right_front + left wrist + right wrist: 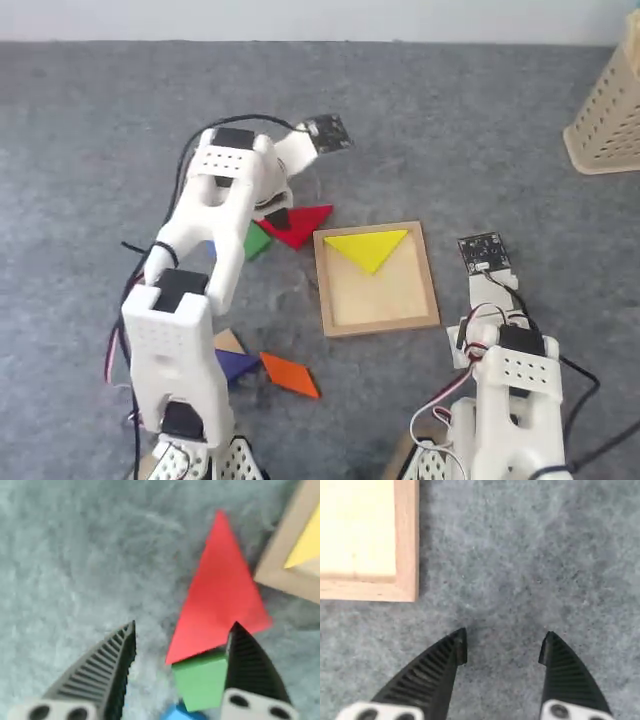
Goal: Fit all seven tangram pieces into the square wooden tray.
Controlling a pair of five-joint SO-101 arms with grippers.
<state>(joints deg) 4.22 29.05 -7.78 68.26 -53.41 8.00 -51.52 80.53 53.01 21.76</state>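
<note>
The square wooden tray (pixel 432 290) lies mid-table with a yellow triangle (pixel 368 246) in its far part. A red triangle (pixel 300 226) lies just left of the tray, with a green piece (pixel 257 242) beside it. My left gripper (pixel 182 630) is open low over the red triangle (pixel 220 600); one fingertip sits at its corner, by the green piece (pixel 200 680). A blue piece (pixel 182 714) peeks in below. An orange parallelogram (pixel 291 373), a blue piece (pixel 234 365) and a tan piece (pixel 228 341) lie front left. My right gripper (pixel 502 647) is open over bare carpet near the tray corner (pixel 405 545).
Grey carpet covers the table. A perforated beige basket (pixel 608 110) stands at the far right edge. The left arm's body (pixel 195 290) stretches over the pieces at front left. Cables hang beside both arms.
</note>
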